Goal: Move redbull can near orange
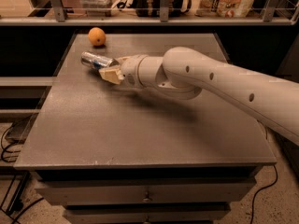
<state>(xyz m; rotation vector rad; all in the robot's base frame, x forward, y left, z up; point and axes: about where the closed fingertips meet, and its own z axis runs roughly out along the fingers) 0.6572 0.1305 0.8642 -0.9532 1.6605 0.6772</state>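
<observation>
the gripper [111, 69] has its jaws clamped on the redbull can [95, 59], sideways at the table's [140, 134] far left, near the orange [96, 36].

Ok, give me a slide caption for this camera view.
Gripper at the grey table's far left, jaws shut on a slim silver drink can held sideways near the small round orange.

Dim, warm light comes from above. The gripper [113, 67], holding the shiny can [95, 59] at the table [140, 139]'s back left, casts a soft shadow.
</observation>
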